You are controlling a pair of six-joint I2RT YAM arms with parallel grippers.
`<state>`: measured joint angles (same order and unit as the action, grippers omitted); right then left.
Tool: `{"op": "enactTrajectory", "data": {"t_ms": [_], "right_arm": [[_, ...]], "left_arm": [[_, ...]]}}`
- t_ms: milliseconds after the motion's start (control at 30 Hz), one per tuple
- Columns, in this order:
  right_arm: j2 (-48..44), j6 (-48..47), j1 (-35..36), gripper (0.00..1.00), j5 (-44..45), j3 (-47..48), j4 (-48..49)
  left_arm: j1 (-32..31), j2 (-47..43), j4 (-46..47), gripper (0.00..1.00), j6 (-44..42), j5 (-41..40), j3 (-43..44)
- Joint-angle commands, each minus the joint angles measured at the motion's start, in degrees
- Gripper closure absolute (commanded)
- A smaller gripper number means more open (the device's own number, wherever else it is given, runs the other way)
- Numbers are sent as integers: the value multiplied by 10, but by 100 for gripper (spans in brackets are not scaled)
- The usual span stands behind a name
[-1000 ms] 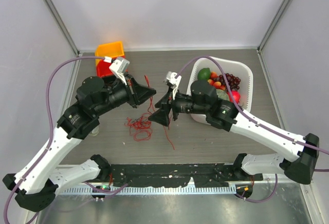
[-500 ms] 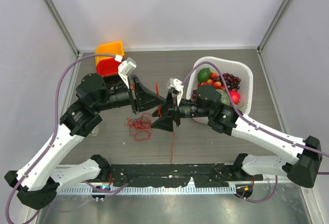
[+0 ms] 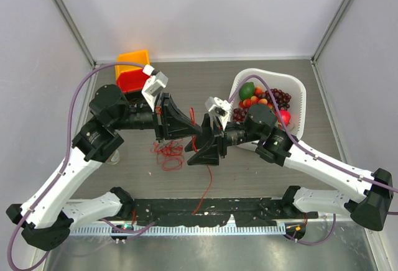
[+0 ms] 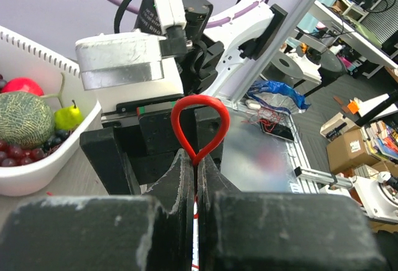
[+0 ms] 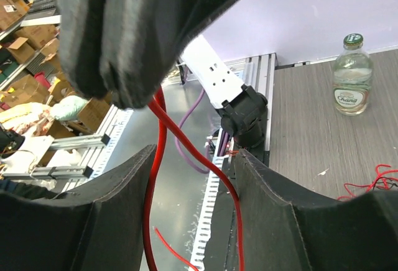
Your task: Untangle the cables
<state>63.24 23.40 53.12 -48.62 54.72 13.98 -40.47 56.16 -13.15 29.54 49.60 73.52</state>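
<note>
Cables [image 3: 168, 155]: tangle lay on the table [image 3: 261, 165], left of centre; one red strand [image 4: 200, 112] was pinched, looped, by the closed left gripper [image 4: 196, 162]. Right gripper [image 5: 196, 156] was spread, empty. Strand extraction was judged under way; steady separation was required next.

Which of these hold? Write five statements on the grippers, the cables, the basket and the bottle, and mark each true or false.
1. The left gripper is shut on a red cable loop. True.
2. The right gripper is clamped on the cable. False: its fingers stand apart, and red strands run through the gap.
3. The white basket holds fruit. True.
4. All the red cable hangs in the air. False: a tangle of red cables lies on the table beside the left arm.
5. The bottle lies on its side. False: it stands upright.
</note>
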Motion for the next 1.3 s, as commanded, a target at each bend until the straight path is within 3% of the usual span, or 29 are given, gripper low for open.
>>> {"op": "enactTrajectory", "data": {"t_ms": [0,367,533,700,733,767,867,1000,1100,1267], "right_arm": [[-5,18,-3,43,-29,3,25],[14,49,-3,34,-53,5,55],[31,63,-3,36,-54,12,65],[43,70,-3,77,-59,17,62],[45,69,-3,95,-53,17,55],[44,65,-5,99,-27,19,41],[40,45,-6,99,48,18,-17],[36,81,-15,100,265,22,-74],[53,139,-19,99,419,39,-84],[88,254,-19,99,513,71,-44]], "left_arm": [[5,-3,6,100,-20,37,33],[8,3,-13,100,-34,99,46],[7,8,-15,100,-34,107,46],[9,6,-44,100,-59,97,51],[9,3,-51,100,-67,82,51],[9,-4,-57,100,-74,65,52],[9,-48,-34,100,-77,-43,22],[8,-130,74,100,-34,-132,-66],[9,-172,175,100,32,-153,-131],[9,-179,141,100,53,-171,-159]]}}
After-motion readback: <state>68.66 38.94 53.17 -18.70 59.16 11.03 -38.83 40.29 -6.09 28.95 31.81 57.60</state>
